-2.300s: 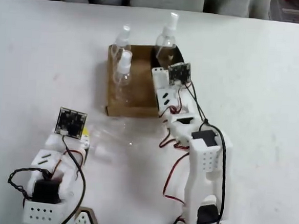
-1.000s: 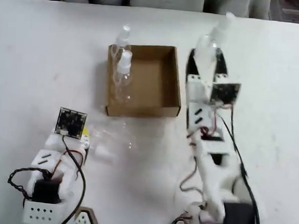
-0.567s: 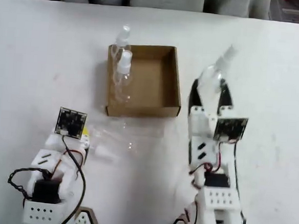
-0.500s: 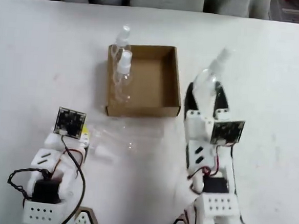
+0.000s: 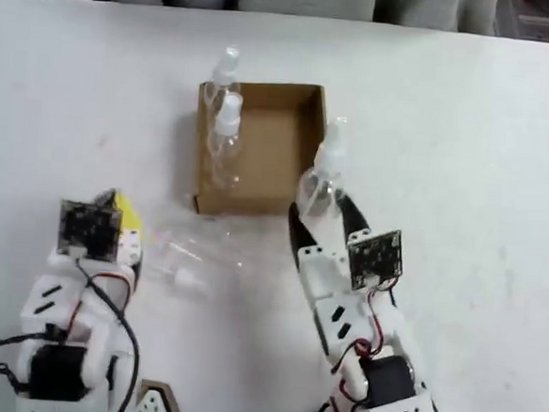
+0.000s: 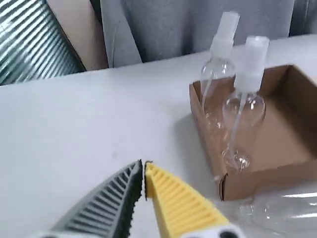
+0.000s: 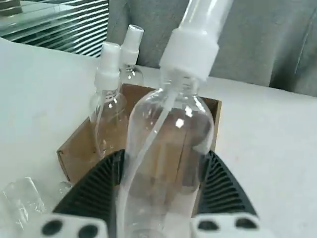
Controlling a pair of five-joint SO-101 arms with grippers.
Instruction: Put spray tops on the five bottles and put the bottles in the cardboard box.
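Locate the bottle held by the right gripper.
In the high view, the spray-topped bottle sits clamped in the right gripper at the near right corner of the cardboard box.

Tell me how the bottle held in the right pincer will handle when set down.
The bottle looks clear and empty, so probably light. Its smooth round wall may slip or twist in the right pincer. Tall and narrow under its spray top, it could tip easily.
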